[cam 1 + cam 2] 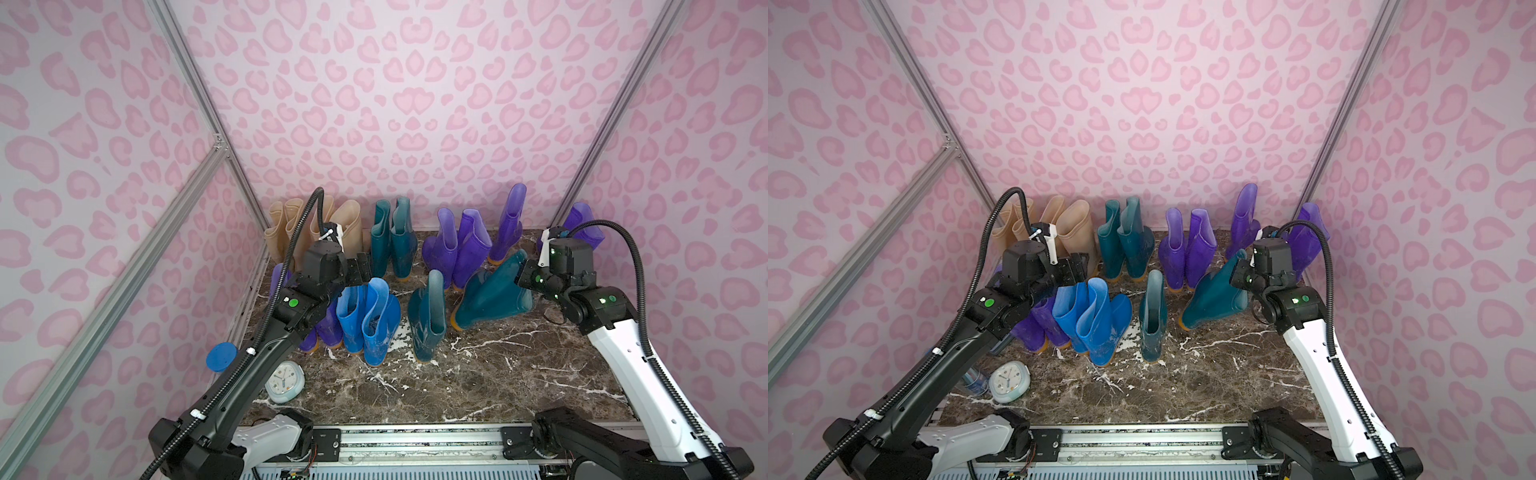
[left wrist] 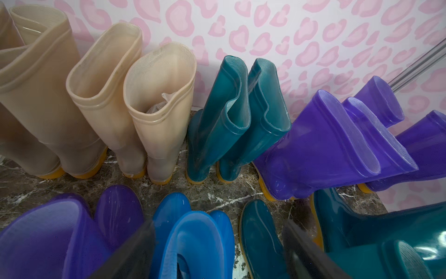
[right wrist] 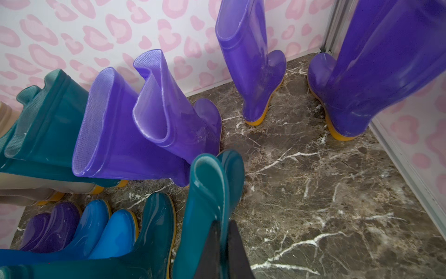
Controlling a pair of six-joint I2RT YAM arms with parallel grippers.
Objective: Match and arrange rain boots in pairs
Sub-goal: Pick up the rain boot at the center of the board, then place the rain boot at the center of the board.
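Rain boots stand on the marble table (image 1: 519, 374). Beige ones (image 1: 349, 228) sit at the back left, then a dark teal pair (image 1: 395, 237) and purple boots (image 1: 457, 245) along the wall. My right gripper (image 1: 519, 272) (image 3: 223, 244) is shut on the shaft rim of a dark teal boot (image 1: 490, 297) (image 3: 207, 200), which leans over to the right. An upright teal boot (image 1: 428, 316) stands just left of it. My left gripper (image 1: 365, 268) (image 2: 218, 224) hangs open above two bright blue boots (image 1: 365, 320) (image 2: 193, 241), touching nothing. Two purple boots (image 1: 324, 332) are partly hidden under the left arm.
A blue-lidded clear cylinder (image 1: 221, 357) and a small pale clock (image 1: 284, 381) lie at the front left. Single purple boots stand at the back right (image 1: 509, 224) and in the right corner (image 1: 586, 224). Pink patterned walls close three sides; a metal rail (image 1: 415, 440) runs along the front.
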